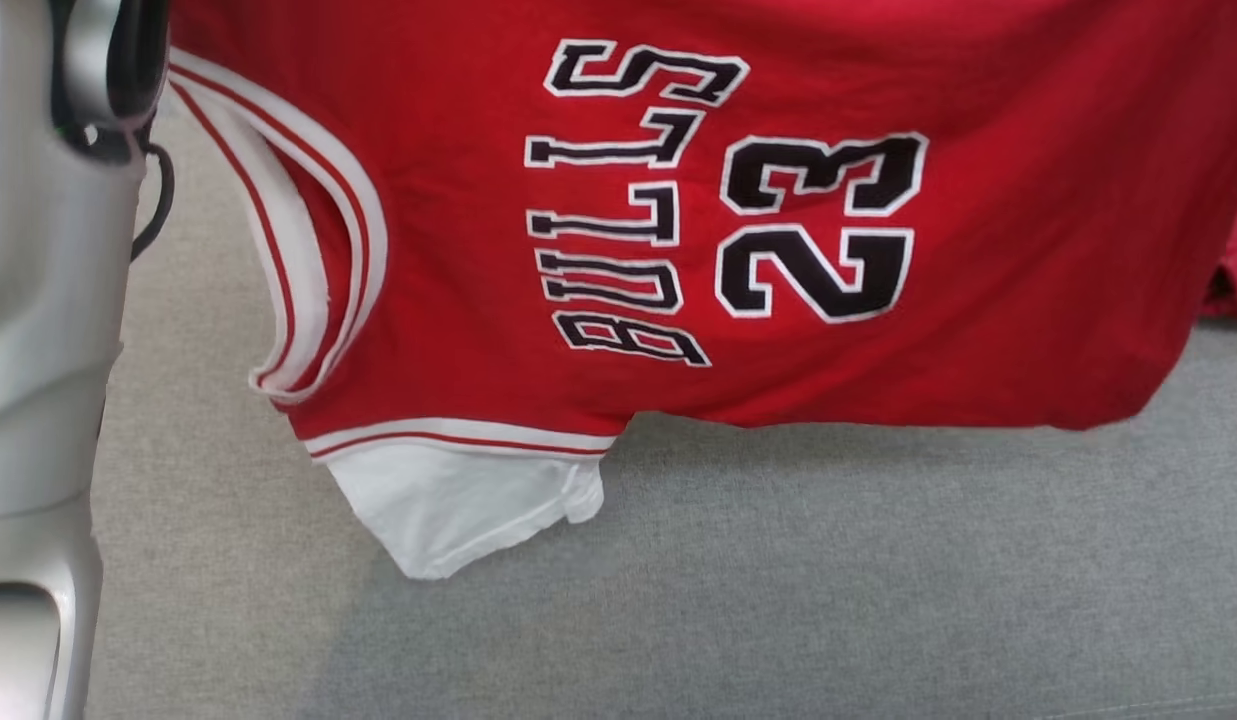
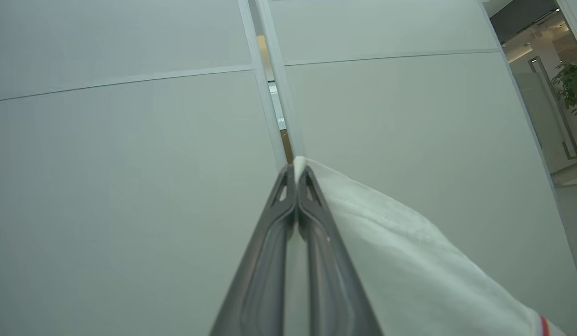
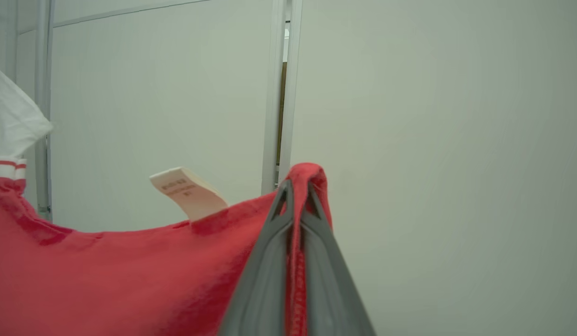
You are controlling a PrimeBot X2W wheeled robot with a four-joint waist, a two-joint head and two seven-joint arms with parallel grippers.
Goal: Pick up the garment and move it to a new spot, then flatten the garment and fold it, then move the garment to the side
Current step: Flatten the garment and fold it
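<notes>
Together, left hand [image 2: 296,169] and right hand [image 3: 297,185] pinch the garment [image 1: 1018,300]

A grey woven surface [image 1: 778,600] spreads below, lighter at the left and shaded toward the right. The wrist views face pale panels [image 2: 129,163] with thin seams, split by a narrow gap [image 2: 276,116] that shows something brown beyond, perhaps wood. Past the panels' right edge lies a brightly lit hall [image 2: 531,42] with a glass door [image 2: 540,112] and a leafy plant [image 2: 573,84]. Light on the panels is even and soft.
</notes>
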